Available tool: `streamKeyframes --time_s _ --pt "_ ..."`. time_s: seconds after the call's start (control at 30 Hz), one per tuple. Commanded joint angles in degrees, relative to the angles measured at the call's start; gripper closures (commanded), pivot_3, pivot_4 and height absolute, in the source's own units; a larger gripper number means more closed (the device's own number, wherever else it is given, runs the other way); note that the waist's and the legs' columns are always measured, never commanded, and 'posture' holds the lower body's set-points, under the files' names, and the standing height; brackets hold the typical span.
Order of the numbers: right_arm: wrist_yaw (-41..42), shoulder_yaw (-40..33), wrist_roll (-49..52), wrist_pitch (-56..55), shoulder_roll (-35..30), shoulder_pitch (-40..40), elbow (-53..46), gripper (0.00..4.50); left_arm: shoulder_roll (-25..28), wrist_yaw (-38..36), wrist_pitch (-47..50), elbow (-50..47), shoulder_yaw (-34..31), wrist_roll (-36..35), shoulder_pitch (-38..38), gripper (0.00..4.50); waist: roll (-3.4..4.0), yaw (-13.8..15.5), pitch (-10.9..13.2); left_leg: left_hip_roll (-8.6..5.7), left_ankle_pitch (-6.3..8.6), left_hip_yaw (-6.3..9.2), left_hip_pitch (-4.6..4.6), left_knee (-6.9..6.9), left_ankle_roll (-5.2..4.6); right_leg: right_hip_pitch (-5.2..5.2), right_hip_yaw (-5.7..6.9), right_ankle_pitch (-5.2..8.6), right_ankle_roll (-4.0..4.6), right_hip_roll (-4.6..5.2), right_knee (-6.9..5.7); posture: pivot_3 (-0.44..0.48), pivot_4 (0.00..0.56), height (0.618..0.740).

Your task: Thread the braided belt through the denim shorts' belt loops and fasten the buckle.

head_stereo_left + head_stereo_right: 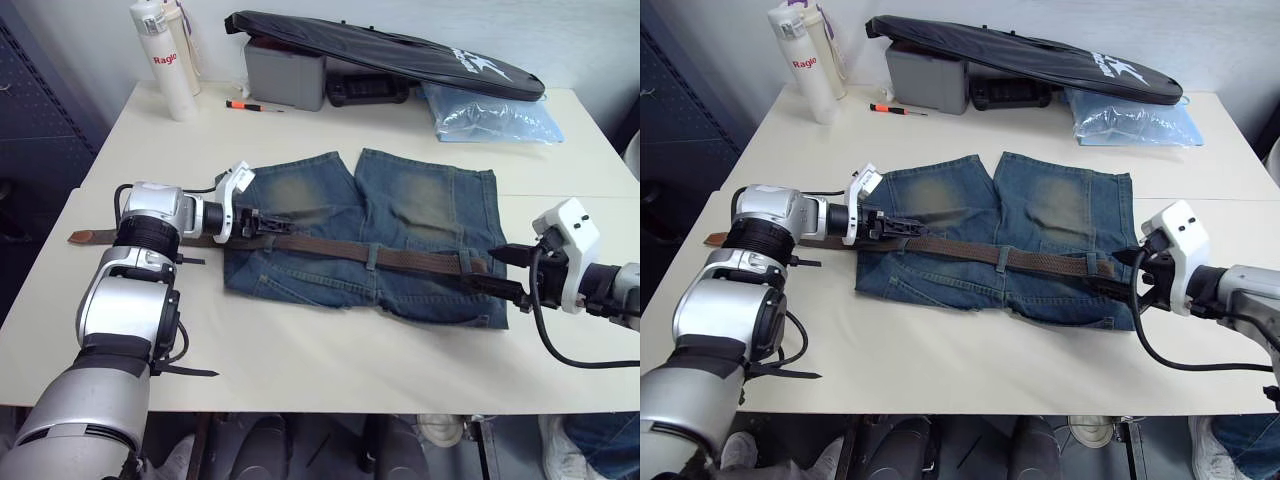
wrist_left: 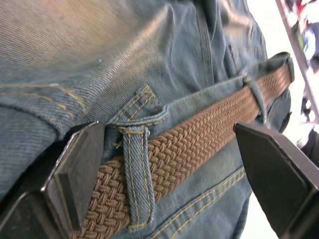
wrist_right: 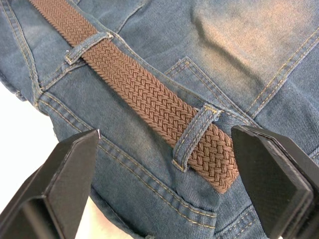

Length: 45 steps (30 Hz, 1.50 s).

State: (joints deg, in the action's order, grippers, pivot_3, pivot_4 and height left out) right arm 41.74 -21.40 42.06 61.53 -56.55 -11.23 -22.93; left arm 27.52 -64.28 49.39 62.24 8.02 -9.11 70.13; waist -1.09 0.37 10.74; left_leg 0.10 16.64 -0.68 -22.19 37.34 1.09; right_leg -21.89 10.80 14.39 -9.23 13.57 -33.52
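Belt threading on shorts, both grippers spread wide at either end of the waistband

Left gripper [image 1: 268,226], fingers apart and holding nothing, sits at the left end of the shorts [image 1: 400,215], which lie flat mid-table; it should close squarely on the belt [image 1: 330,246] just past the loop [image 2: 138,174] and draw it along flat, I judge, so the weave does not bunch. Brown braided strap runs under several loops across faded blue denim, its tail trailing toward the table's left edge. Right gripper [image 1: 497,271], also wide and empty, straddles the belt's end beyond the last loop [image 3: 195,134]
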Motion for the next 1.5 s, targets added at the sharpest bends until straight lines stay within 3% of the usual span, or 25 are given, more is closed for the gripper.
streamKeyframes --time_s 0.03,0.13,0.27,0.5,0.73,0.83,1.07,1.13,1.3,1.5 --pt "-0.4 -2.8 0.7 0.1 -0.7 0.2 -1.8 0.00 -0.9 -2.1 -2.8 3.1 3.2 4.3 0.7 0.01 0.00 0.0 0.0 0.00 0.00 0.00 0.00 0.00 -0.01 0.00 -0.01 0.00 0.00 0.00 0.00 0.000 0.150 0.740" --pt "-0.6 -2.4 0.6 -0.1 -0.8 0.1 -1.8 0.00 -1.5 -2.2 -4.4 5.6 3.1 5.7 1.5 0.01 0.00 0.0 0.0 0.00 0.01 -0.04 0.02 0.02 -0.02 0.00 -0.05 -0.01 -0.02 0.00 -0.01 0.000 0.150 0.740" --pt "-0.7 -1.7 0.3 -0.4 -0.8 -0.8 -1.4 0.00 -0.9 9.6 -7.1 10.4 -4.6 3.7 3.6 0.01 0.00 -0.1 0.0 0.00 0.02 -0.04 0.04 0.03 -0.04 0.00 -0.07 -0.02 -0.03 0.01 -0.03 0.000 0.150 0.740" --pt "-1.0 -1.9 0.1 -0.8 -0.5 -0.1 -1.8 0.00 -0.3 8.7 -5.1 12.1 -7.6 4.3 5.2 0.01 0.00 -0.3 0.0 0.00 0.02 -0.04 0.07 0.05 -0.03 0.00 -0.09 -0.04 -0.04 0.01 -0.08 0.000 0.150 0.740" --pt "-1.5 -1.8 0.2 -0.9 -0.4 -0.3 -1.9 0.00 -1.5 5.9 -4.8 12.1 -6.0 6.3 3.2 0.01 0.00 -0.4 0.0 0.00 0.02 -0.06 0.06 0.03 -0.03 -0.02 -0.10 -0.04 -0.04 0.01 -0.06 0.000 0.150 0.740" --pt "-1.0 -1.6 0.1 -1.2 -0.9 -0.3 -1.6 0.00 -1.7 3.4 -4.6 11.9 -5.1 7.1 3.2 0.70 0.00 -0.4 0.0 0.00 0.02 -0.07 0.06 0.03 -0.03 -0.02 -0.11 -0.04 -0.04 0.00 -0.05 0.000 0.150 0.740" --pt "-0.7 3.2 -1.2 -2.2 0.9 -5.7 5.1 0.00 -0.4 -0.7 -3.3 11.1 -5.9 7.2 4.9 3.74 -0.05 -0.5 0.0 -0.01 0.02 -0.10 -0.03 0.04 -0.04 -0.12 -0.13 -0.05 -0.06 0.01 -0.05 0.000 0.150 0.740" --pt "-2.0 4.6 -1.3 -1.3 2.8 -9.4 9.4 0.00 0.0 -3.0 -2.3 10.6 -5.9 7.1 5.6 4.40 -0.06 -0.5 0.0 -0.01 0.02 -0.11 -0.04 0.04 -0.04 -0.14 -0.14 -0.05 -0.06 0.00 -0.06 0.000 0.150 0.740" --pt "-3.7 8.3 -4.0 0.4 5.8 -18.2 23.1 0.00 0.9 -6.5 -0.4 9.1 -5.5 7.1 6.4 4.50 -0.13 -0.5 0.1 -0.02 0.01 -0.24 -0.26 0.05 -0.04 -0.49 -0.29 -0.06 -0.05 0.00 -0.17 0.000 0.150 0.740" --pt "4.7 14.5 -6.1 -0.2 4.8 -23.1 34.0 0.00 1.2 -6.9 -0.1 7.7 -5.8 6.9 6.2 4.50 -0.14 -0.7 0.1 -0.03 0.01 -0.31 -0.34 -0.03 -0.04 -0.59 -0.32 -0.06 -0.06 0.00 -0.11 0.000 0.150 0.740"
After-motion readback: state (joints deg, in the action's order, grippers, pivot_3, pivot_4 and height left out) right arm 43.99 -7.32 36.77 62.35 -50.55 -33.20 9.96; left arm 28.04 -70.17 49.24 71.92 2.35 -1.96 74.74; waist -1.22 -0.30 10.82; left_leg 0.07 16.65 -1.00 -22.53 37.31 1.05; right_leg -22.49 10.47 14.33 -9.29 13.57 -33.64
